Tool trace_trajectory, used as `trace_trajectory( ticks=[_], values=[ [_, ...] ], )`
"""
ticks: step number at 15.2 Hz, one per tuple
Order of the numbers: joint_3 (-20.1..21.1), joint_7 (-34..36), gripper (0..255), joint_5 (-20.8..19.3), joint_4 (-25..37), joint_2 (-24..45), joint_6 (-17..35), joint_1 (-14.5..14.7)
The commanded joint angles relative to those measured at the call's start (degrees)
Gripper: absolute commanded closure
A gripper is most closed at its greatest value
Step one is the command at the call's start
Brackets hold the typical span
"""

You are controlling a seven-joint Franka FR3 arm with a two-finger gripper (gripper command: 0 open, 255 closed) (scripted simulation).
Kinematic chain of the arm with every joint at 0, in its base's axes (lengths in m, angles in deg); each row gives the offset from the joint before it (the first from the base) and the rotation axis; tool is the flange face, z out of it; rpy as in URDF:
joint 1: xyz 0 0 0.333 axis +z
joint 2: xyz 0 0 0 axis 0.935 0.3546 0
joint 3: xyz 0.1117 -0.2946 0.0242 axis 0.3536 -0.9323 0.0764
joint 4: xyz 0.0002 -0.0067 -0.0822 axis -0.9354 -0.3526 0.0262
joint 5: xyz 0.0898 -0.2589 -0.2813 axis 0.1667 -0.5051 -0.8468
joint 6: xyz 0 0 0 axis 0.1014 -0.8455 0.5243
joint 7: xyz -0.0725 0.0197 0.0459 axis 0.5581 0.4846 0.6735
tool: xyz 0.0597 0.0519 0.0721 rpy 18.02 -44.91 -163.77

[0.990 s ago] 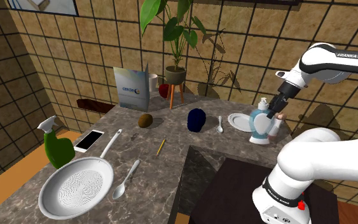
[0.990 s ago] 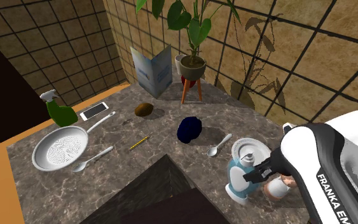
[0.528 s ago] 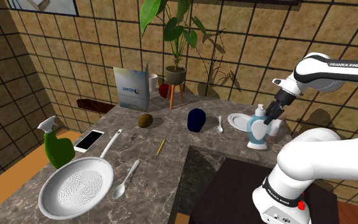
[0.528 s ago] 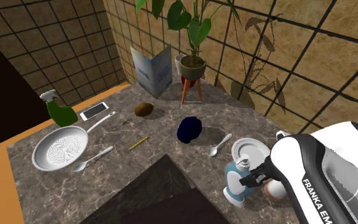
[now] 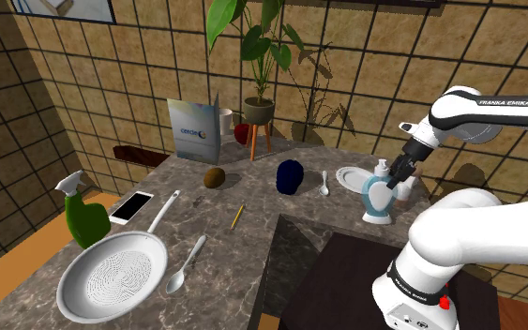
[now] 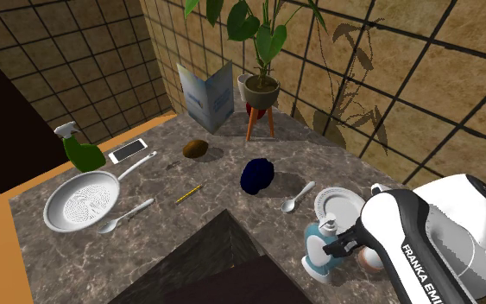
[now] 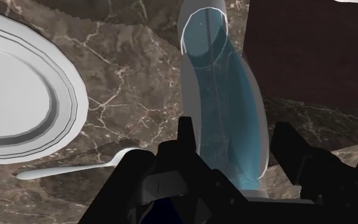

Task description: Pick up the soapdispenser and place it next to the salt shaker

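Claw (image 7: 234, 127) is clamped on the soap dispenser (image 7: 222, 95), which is upright between its fingers with the base looking just about down on the counter (image 5: 252, 202). Salt shaker (image 5: 402, 194) is right beside the claw, plate (image 7: 18, 95) on the other side. I'd settle it flat, open slowly, then lift straight up so the shaker doesn't get bumped.
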Motion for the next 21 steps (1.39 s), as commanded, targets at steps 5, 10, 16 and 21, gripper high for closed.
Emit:
trace_trajectory(
  ticks=[5, 10, 16, 21],
  values=[
    [-0.05, -0.03, 0, -0.02, -0.01, 0.06, 0.07, 0.02],
    [0.76, -0.06, 0, 0.54, 1.61, -0.52, -2.06, -0.06],
    [2.66, -0.24, 0, 2.07, 6.48, -1.43, -7.65, 0.06],
    [2.66, -0.24, 0, 2.07, 6.47, -1.43, -7.64, 0.06]
  ],
)
